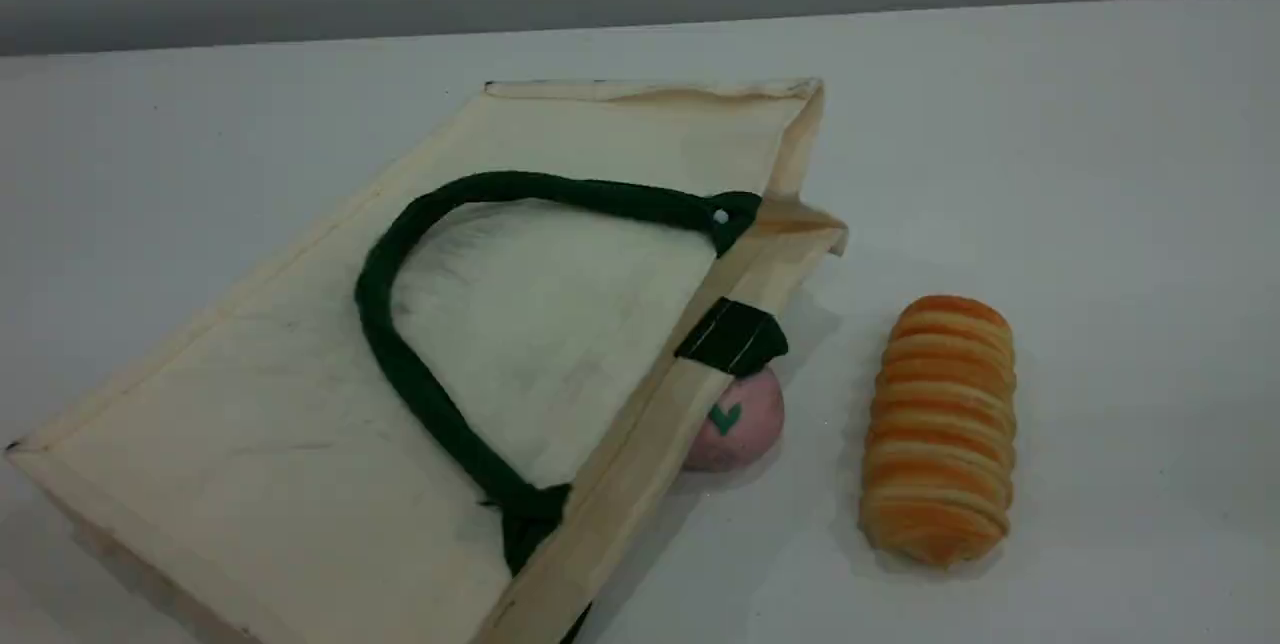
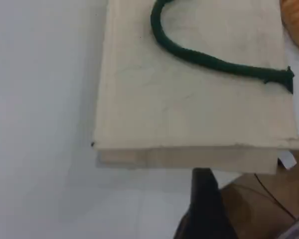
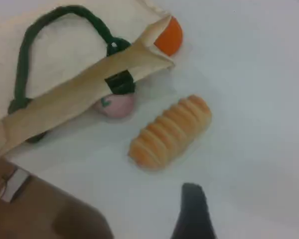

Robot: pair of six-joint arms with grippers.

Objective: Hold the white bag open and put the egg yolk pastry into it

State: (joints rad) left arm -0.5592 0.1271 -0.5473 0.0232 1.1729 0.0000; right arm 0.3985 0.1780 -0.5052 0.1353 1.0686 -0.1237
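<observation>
- The white bag [image 1: 560, 324] is lying flat on the worktop [image 1: 1100, 174], its mouth facing the bread roll [image 1: 940, 429] and pink dome [image 1: 745, 424].
- The left gripper [image 2: 204, 199] is hovering off a side edge, the right gripper [image 3: 193, 209] nearer the mouth; I cannot tell whether either is standing apart.
- The egg yolk pastry is showing only in the right wrist view, peeking out by the bag's mouth.

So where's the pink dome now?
The dome sits right of centre in the scene view, at the bag's mouth under its green tab, roll to its right.
</observation>
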